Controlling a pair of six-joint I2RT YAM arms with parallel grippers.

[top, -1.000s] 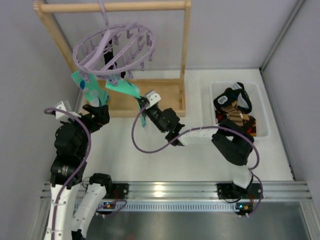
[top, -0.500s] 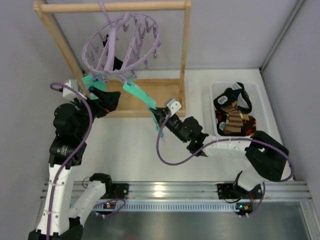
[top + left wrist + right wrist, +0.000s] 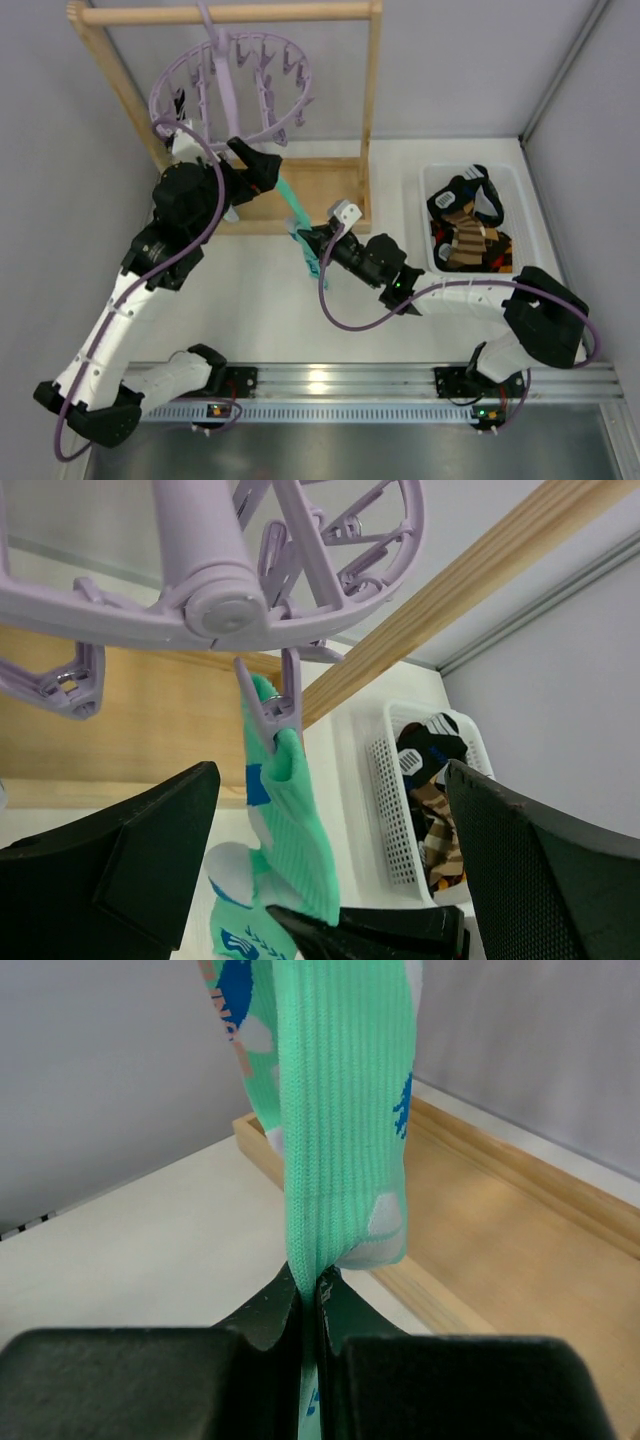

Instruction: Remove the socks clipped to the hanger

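Teal sock (image 3: 297,218): cuff bitten by one lilac clip (image 3: 268,708) on the outer rim of the hanger (image 3: 232,80). In the overhead view it is stretched taut from the clip toward 5 o'clock. Other socks (image 3: 468,222) lie in the white basket (image 3: 424,186), at 3 o'clock from the pull.

Right gripper (image 3: 310,1295): clamped on the sock's middle, fabric squeezed flat between the jaws. Left gripper (image 3: 256,160): spread wide just under the hanger, holding nothing. The clip and sock hang in the gap between its fingers (image 3: 110,870), apparently untouched.

Step in hand, by my reading: draw the cuff out of the clip. Best done with a steady pull in line with the clip's mouth. A sideways drag would likely tilt the ring and swing its hook on the wooden rail (image 3: 225,13). The left claw is well placed to steady the ring or squeeze the clip.

Views: only the left wrist shows the clip's bite, which the arm hides from overhead. Only the right wrist confirms the pinch. Only the overhead view gives the whole stretch line and the way to the basket.
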